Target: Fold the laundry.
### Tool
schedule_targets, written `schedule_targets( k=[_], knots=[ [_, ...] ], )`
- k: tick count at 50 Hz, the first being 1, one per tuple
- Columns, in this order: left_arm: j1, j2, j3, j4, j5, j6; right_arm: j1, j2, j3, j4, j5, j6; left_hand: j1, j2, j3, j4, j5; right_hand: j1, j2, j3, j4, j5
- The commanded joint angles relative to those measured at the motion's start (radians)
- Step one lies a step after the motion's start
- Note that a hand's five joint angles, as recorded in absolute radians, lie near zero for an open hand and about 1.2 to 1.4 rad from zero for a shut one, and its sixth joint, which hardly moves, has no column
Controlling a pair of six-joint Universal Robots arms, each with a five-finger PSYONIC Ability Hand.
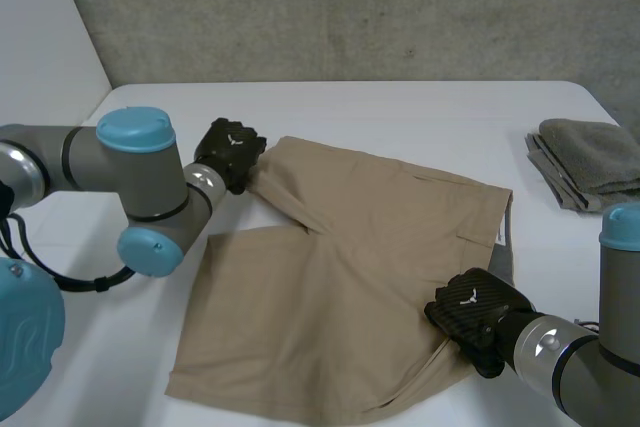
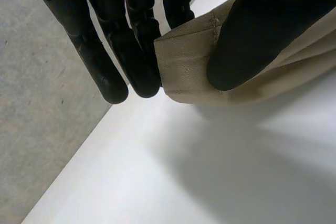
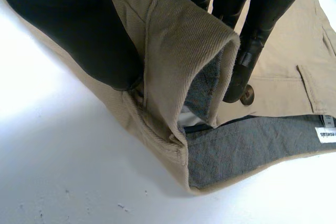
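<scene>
Tan shorts [image 1: 340,287] lie spread on the white table [image 1: 420,117], legs toward the left, waistband toward the right. My left hand [image 1: 230,152] is at the far leg's hem corner. In the left wrist view its thumb [image 2: 262,30] and fingers [image 2: 142,51] pinch that hem corner of the shorts [image 2: 189,61], lifted just off the table. My right hand [image 1: 475,312] is at the near end of the waistband. In the right wrist view its thumb [image 3: 73,30] and fingers [image 3: 257,19] clamp the folded-up waistband of the shorts [image 3: 184,51], showing grey lining and a button.
A folded grey towel [image 1: 590,162] lies at the table's right edge. My left arm [image 1: 120,187] crosses the table's left side. A grey concrete wall [image 1: 340,7] stands behind the table, and bare tabletop lies beyond the shorts.
</scene>
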Motion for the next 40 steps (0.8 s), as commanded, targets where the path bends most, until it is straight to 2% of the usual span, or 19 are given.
schedule_targets(
  k=[1,9,14,15,16,17,21,24,31,36,40],
  knots=[
    [-0.013,0.023,-0.104,0.014,-0.081,0.035,0.002,0.001,0.005,0.000,0.000,0.004,0.254,0.204,0.207,0.199,0.247,0.403,0.230,0.217,0.207,0.226],
    [-0.015,0.029,-0.144,0.012,-0.179,0.054,-0.001,0.001,0.009,0.000,0.000,0.004,0.254,0.204,0.207,0.199,0.247,0.403,0.230,0.217,0.207,0.226],
    [-0.016,0.055,-0.174,0.008,-0.208,0.071,-0.003,0.001,0.011,0.000,0.000,0.004,0.254,0.204,0.207,0.199,0.247,0.403,0.230,0.217,0.207,0.226],
    [-0.018,0.065,-0.182,0.008,-0.207,0.071,-0.001,0.001,0.013,0.000,0.000,0.004,0.135,0.085,0.088,0.080,0.128,0.403,0.230,0.217,0.207,0.226],
    [-0.018,0.074,-0.191,0.008,-0.203,0.071,-0.001,0.001,0.013,0.000,0.000,0.004,-0.137,-0.187,-0.183,-0.191,-0.144,0.403,0.230,0.217,0.207,0.226],
    [-0.019,0.092,-0.208,0.011,-0.206,0.072,-0.001,0.001,0.013,0.000,0.000,0.004,-0.613,-0.663,-0.660,-0.668,-0.620,0.403,0.230,0.217,0.207,0.226],
    [-0.038,0.166,-0.246,0.014,-0.210,0.058,-0.004,-0.001,0.014,-0.003,0.000,0.008,-0.788,-0.838,-0.834,-0.842,-0.795,0.403,0.230,0.217,0.207,0.226],
    [-0.041,0.235,-0.297,0.009,-0.211,0.051,-0.014,-0.001,0.011,-0.008,-0.002,0.030,-0.773,-0.824,-0.820,-0.828,-0.781,0.403,0.230,0.217,0.207,0.226],
    [-0.038,0.554,-0.599,0.001,-0.168,-0.043,-0.017,-0.002,0.010,-0.018,0.000,0.053,-0.679,-0.730,-0.726,-0.734,-0.687,0.403,0.230,0.217,0.207,0.226],
    [-0.042,0.759,-0.835,-0.089,-0.087,-0.087,-0.032,-0.008,0.011,-0.034,0.006,0.053,-0.677,-0.727,-0.723,-0.731,-0.684,0.403,0.230,0.217,0.207,0.226],
    [-0.036,0.853,-0.952,-0.161,-0.076,-0.097,-0.063,-0.016,0.013,-0.043,0.008,0.057,-0.668,-0.718,-0.715,-0.722,-0.675,0.403,0.230,0.217,0.207,0.226]
  ],
)
